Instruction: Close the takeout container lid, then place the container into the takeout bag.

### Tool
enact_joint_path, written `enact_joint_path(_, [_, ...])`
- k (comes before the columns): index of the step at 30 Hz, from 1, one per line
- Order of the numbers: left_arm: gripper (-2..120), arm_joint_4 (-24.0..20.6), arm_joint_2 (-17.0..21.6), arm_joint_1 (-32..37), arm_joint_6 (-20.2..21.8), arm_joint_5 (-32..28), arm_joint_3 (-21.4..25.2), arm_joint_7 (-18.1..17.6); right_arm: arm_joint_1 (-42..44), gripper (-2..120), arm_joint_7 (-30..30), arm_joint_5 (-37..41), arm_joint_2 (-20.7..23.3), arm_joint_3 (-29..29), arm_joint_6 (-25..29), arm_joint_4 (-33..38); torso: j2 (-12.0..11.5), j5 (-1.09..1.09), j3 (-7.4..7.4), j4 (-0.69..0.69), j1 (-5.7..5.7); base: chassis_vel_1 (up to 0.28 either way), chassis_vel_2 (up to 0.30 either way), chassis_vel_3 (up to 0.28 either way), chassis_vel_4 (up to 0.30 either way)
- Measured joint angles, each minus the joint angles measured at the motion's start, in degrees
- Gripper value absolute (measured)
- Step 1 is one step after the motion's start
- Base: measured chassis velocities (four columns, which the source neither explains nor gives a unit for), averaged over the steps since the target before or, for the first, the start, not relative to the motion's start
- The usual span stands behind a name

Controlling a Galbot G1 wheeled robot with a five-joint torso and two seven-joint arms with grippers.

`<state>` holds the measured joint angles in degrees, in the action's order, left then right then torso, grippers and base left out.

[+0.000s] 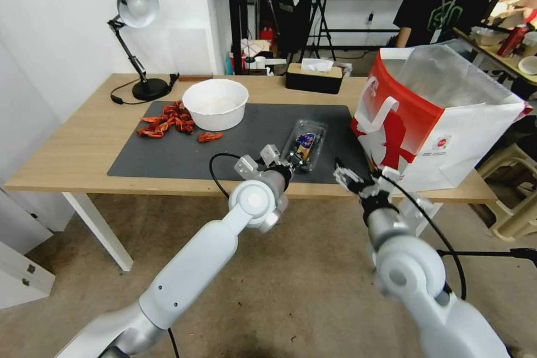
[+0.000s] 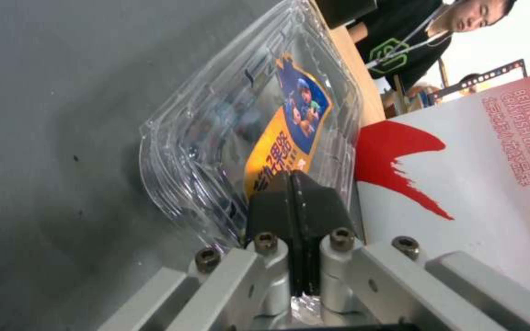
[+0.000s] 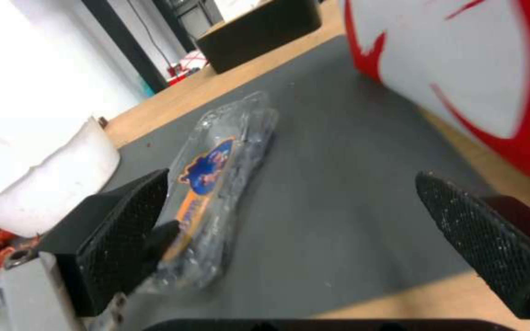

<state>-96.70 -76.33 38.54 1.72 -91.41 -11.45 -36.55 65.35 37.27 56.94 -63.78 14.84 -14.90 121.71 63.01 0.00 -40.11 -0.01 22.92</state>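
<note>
Bowl [image 1: 215, 103] behind takeout container [image 1: 305, 146]

My arms are smooth white-grey shells with round joints; black cables loop off both wrists, to the outer sides. The left gripper [image 2: 297, 193] has black pads, silver links and hex screws

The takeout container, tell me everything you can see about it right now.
The takeout container is a small clear plastic clamshell with rounded corners, its lid down over the base and carrying a blue and orange sticker. It lies on the dark grey mat, between the white bowl and the takeout bag. The left tool, fingers pressed together, bears on its near end. The right tool is open beside it, apart.
</note>
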Motion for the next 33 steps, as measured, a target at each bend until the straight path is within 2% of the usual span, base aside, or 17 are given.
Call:
enact_joint_path(5, [0,-0.02,0.14,0.19,0.0,1.14,-0.28,0.04,-6.38,100,1.66,6.43,-0.21,-1.69,-1.04,-3.67,0.0,0.0,0.0,0.01,0.01,0.0,0.0,0.0,0.0])
enact_joint_path(11, [0,-0.05,0.27,0.34,-0.04,1.86,-0.43,0.23,-10.61,100,2.57,9.53,-1.5,-3.94,-1.29,-7.62,0.0,0.0,0.01,0.01,0.0,0.0,0.0,0.0,0.0])
enact_joint_path(28, [0,-0.13,0.35,0.18,-0.3,3.42,-0.99,0.37,-18.89,100,2.89,10.43,-6.52,-8.09,-1.03,-18.99,0.01,-0.01,0.0,0.01,0.0,0.0,0.0,0.0,0.0])
enact_joint_path(31, [0,-0.19,0.38,0.17,-0.34,3.52,-1.03,0.39,-19.39,93,2.87,10.31,-6.96,-8.24,-1.01,-19.93,0.01,0.0,0.0,0.01,0.0,0.0,0.0,0.0,0.0])
enact_joint_path(33, [0,-0.33,0.43,0.15,-0.37,3.6,-1.11,0.4,-19.72,84,2.82,10.22,-7.27,-8.38,-1.01,-20.71,0.01,0.0,0.0,0.01,0.0,0.0,0.0,0.0,0.0])
